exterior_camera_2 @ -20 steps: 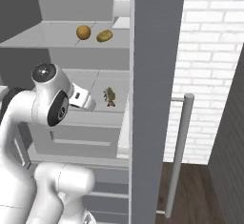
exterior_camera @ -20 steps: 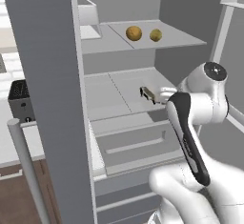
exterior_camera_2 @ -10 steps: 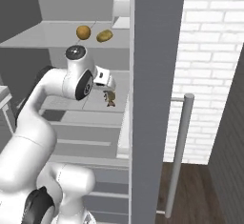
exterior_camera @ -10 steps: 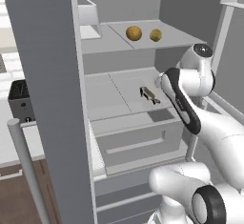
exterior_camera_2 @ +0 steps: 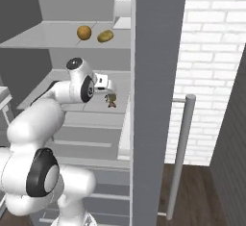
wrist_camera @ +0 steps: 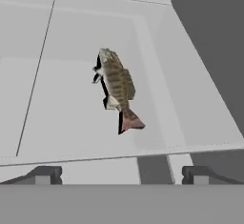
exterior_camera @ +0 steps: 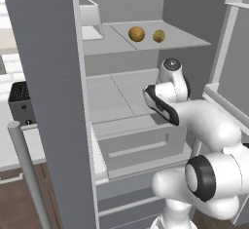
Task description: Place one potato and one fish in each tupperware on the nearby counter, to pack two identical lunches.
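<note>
The upper fridge shelf (exterior_camera: 189, 39) is a pale grey slab carrying two potatoes side by side: a rounder orange-brown potato (exterior_camera: 136, 33) and a smaller olive-tinted potato (exterior_camera: 158, 36) just beside it, apart from each other. The middle shelf (wrist_camera: 62, 99) below it, pale grey with a thin seam line, carries one fish (wrist_camera: 116, 86) lying flat, its reddish tail towards the shelf's front edge.

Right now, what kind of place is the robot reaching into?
It looks like an open fridge in a kitchen. Two potatoes sit on the upper shelf, a fish lies on the shelf below, and there is a drawer underneath.
</note>
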